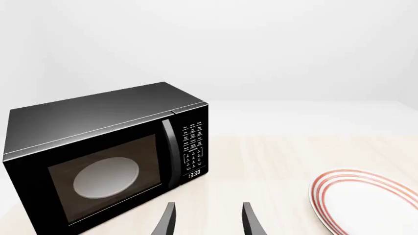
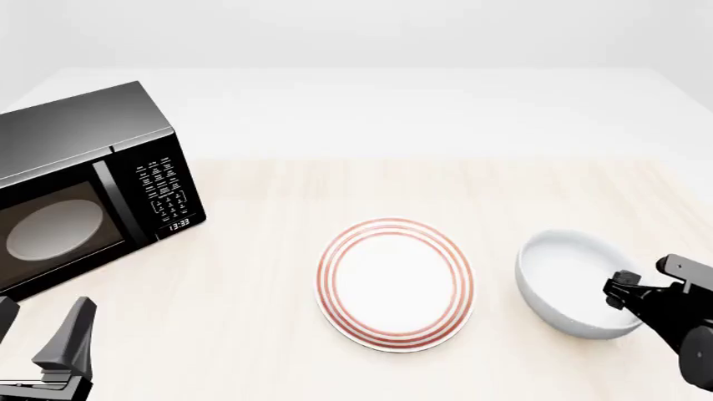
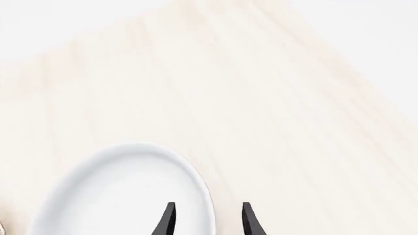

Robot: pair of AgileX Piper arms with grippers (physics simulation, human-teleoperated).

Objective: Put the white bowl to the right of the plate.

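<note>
- Your right gripper (image 3: pixel 206 220) sits spread open — one finger inside the white bowl (image 2: pixel 573 282), one outside its rim.
- The bowl rests just right of the plate (image 2: pixel 395 284), not touching.
- Your left gripper (image 1: pixel 206 220) is open too — microwave (image 1: pixel 107 155) ahead of it.
</note>
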